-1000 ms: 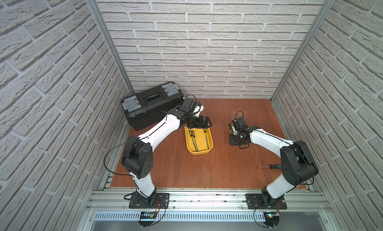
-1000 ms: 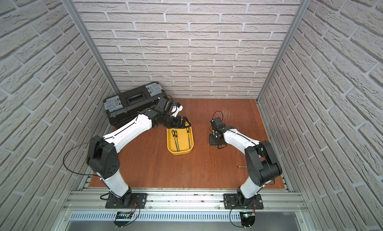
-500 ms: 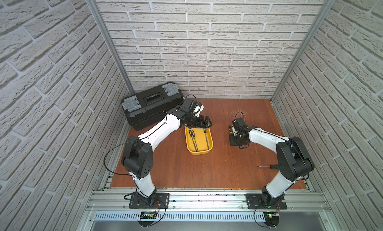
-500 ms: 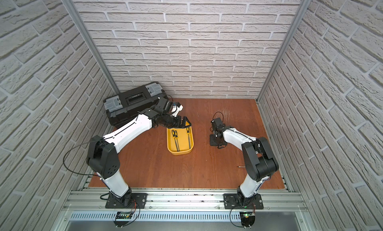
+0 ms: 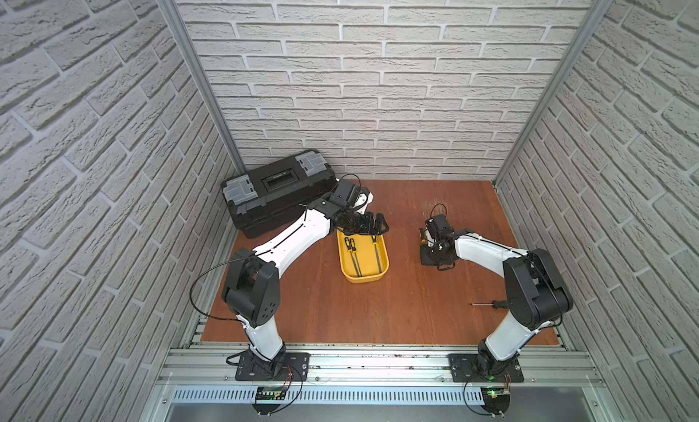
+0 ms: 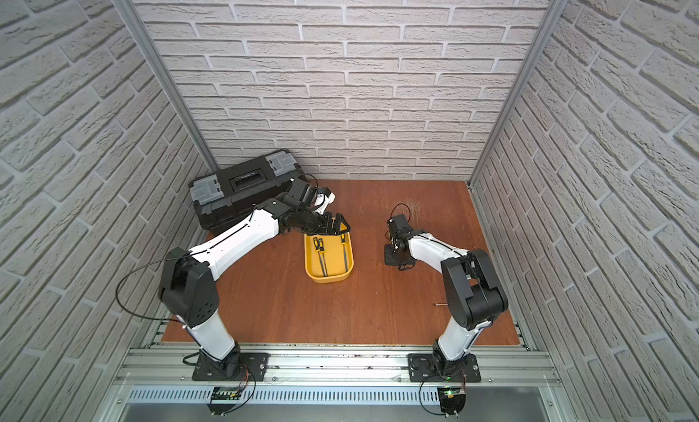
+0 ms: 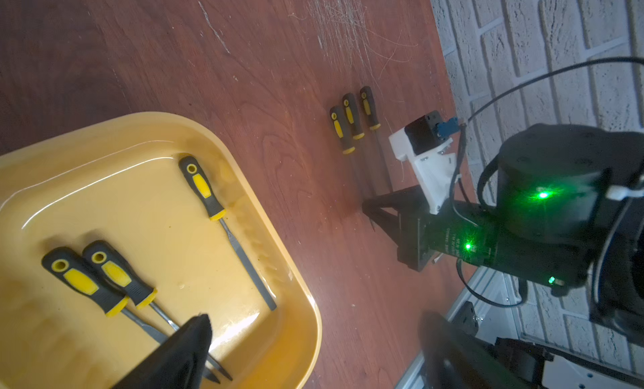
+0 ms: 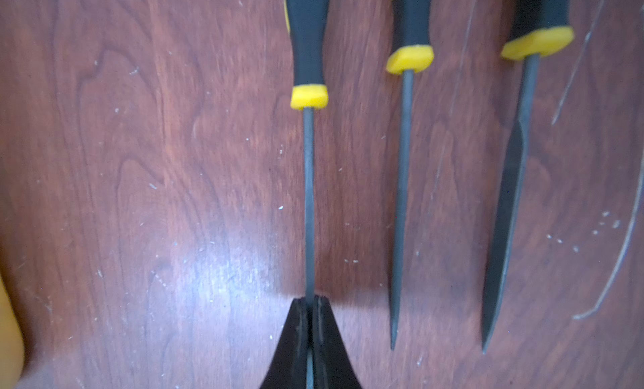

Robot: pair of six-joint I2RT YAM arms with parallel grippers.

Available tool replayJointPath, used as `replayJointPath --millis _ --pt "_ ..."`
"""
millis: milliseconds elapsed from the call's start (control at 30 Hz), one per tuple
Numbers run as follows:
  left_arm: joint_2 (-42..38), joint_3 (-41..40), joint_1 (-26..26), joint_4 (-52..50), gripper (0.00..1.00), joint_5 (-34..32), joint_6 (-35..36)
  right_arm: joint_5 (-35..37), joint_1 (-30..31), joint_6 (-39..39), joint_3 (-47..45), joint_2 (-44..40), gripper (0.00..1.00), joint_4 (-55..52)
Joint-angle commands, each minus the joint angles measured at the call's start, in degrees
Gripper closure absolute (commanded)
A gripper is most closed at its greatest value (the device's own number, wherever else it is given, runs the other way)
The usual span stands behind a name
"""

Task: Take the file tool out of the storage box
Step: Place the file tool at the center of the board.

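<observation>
The yellow storage box sits mid-table. Three file tools with black-and-yellow handles lie in it: one apart and two side by side. My left gripper hangs open over the box's far end, with nothing between its fingers. To the right of the box, my right gripper is shut on the thin shaft of a file tool, low at the table. Two more files lie beside it on the wood.
A large black toolbox with grey latches stands at the back left, just behind the left arm. A small screwdriver lies on the table by the right arm's elbow. Brick walls close in three sides.
The right arm's elbow has shifted slightly to the left, while its gripper stays at the same spot. The left arm and the box have not moved.
</observation>
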Motion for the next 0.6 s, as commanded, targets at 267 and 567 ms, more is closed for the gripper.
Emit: replayJointPath --millis 267,567 --pt "0.48 0.86 -0.64 1.71 0.02 -0.55 -0.65 0.11 -0.44 -0.18 0.36 1.29 0.94 1.79" --pt "0.77 0.75 -0.82 2.52 0.02 -0.19 -1.34 0.20 -0.58 -0.66 0.25 1.53 0.90 1.93"
